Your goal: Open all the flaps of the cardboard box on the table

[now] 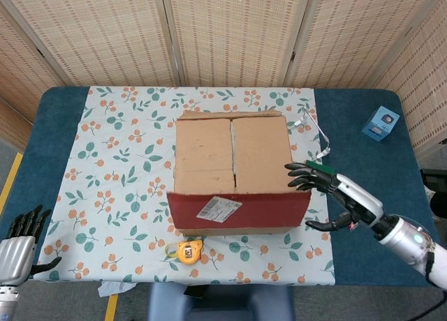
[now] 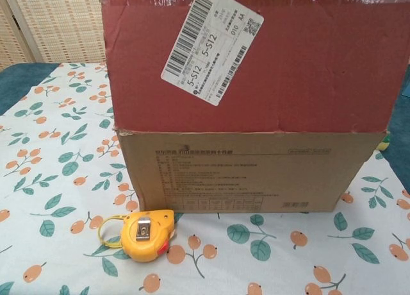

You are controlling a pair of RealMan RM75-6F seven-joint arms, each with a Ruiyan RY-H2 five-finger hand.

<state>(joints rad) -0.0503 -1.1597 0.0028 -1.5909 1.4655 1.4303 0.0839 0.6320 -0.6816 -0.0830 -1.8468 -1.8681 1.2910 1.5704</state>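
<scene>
The cardboard box (image 1: pixel 234 174) sits mid-table on the floral cloth. Its red near flap (image 1: pixel 237 208) with a white label (image 2: pixel 211 45) stands nearly upright, filling the top of the chest view. Two plain inner flaps (image 1: pixel 232 153) lie closed behind it. My right hand (image 1: pixel 334 195) hovers just right of the box's near right corner, the red flap's right edge between fingers and thumb, lifting it. My left hand (image 1: pixel 21 241) is at the table's near left edge, fingers apart and empty. The chest view shows neither hand.
A yellow tape measure (image 1: pixel 187 250) lies in front of the box. A small blue box (image 1: pixel 380 122) stands at the far right. A thin white rod stands right of the box. A small colourful item (image 1: pixel 349 222) rests near my right wrist.
</scene>
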